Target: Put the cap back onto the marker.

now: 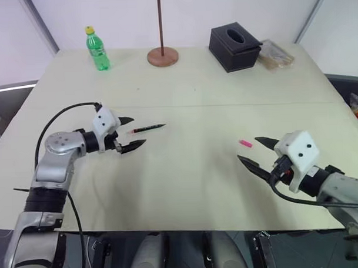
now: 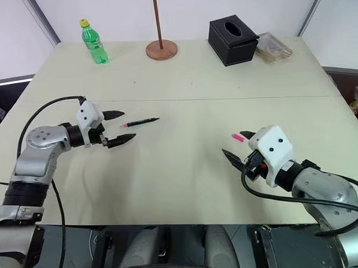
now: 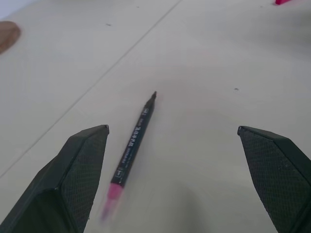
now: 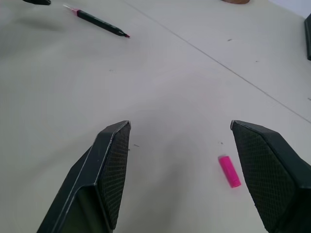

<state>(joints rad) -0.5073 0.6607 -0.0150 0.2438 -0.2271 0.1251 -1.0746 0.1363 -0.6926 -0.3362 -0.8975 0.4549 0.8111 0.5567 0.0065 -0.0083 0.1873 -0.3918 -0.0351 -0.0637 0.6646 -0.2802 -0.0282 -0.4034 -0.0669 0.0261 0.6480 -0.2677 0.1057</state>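
Marker (image 1: 147,129) lies uncapped on table (image 1: 192,180), at 3 o'clock of left gripper (image 1: 131,133), fingers spread, empty. Cap (image 1: 245,143) at 10 o'clock of right gripper (image 1: 257,152), also spread.

I see the marker (image 1: 147,129) lying flat on the table, left of centre: a thin dark barrel with a pinkish end pointing left and its uncapped tip pointing right and slightly away from me. The cap (image 1: 245,143), a tiny bright pink tube, lies on its side well apart, to the right.
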